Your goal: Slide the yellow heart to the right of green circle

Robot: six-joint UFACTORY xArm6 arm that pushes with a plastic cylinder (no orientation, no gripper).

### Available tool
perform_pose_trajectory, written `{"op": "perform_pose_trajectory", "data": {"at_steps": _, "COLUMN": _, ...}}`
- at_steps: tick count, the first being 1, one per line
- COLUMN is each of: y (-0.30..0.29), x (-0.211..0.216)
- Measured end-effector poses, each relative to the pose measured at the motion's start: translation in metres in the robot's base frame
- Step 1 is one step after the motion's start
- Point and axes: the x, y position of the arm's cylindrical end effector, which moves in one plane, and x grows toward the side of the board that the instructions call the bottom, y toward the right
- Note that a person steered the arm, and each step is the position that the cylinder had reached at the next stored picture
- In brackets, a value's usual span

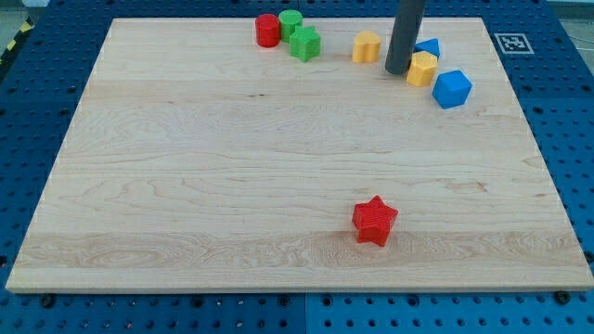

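Observation:
The yellow heart [367,45] lies near the view's top, a little right of centre. The green circle [290,22] is further left at the top edge, beside a red cylinder [267,31] and a green star-like block [304,44]. My tip [397,70] stands just right of and slightly below the yellow heart, with a small gap between them. It sits against the left side of a second yellow block [422,69].
A blue triangular block [430,46] lies behind the second yellow block, partly hidden by the rod. A blue cube [452,89] lies to that block's lower right. A red star [374,221] lies alone near the view's bottom. The board [186,186] is light wood.

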Motion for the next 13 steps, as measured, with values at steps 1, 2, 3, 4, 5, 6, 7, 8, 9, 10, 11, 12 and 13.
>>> {"op": "perform_pose_trajectory", "data": {"at_steps": 1, "y": 0.001, "x": -0.007}}
{"op": "perform_pose_trajectory", "data": {"at_steps": 2, "y": 0.001, "x": -0.011}}
{"op": "perform_pose_trajectory", "data": {"at_steps": 3, "y": -0.004, "x": -0.024}}
{"op": "perform_pose_trajectory", "data": {"at_steps": 4, "y": -0.003, "x": -0.02}}
{"op": "perform_pose_trajectory", "data": {"at_steps": 5, "y": -0.018, "x": -0.011}}
{"op": "perform_pose_trajectory", "data": {"at_steps": 6, "y": -0.036, "x": -0.025}}
{"op": "perform_pose_trajectory", "data": {"at_steps": 7, "y": -0.042, "x": -0.038}}
{"op": "perform_pose_trajectory", "data": {"at_steps": 8, "y": -0.042, "x": -0.038}}
{"op": "perform_pose_trajectory", "data": {"at_steps": 9, "y": -0.044, "x": -0.046}}
{"op": "perform_pose_trajectory", "data": {"at_steps": 10, "y": -0.05, "x": -0.057}}
{"op": "perform_pose_trajectory", "data": {"at_steps": 11, "y": -0.059, "x": -0.058}}
{"op": "perform_pose_trajectory", "data": {"at_steps": 12, "y": -0.013, "x": -0.055}}
{"op": "perform_pose_trajectory", "data": {"at_steps": 13, "y": -0.001, "x": -0.08}}
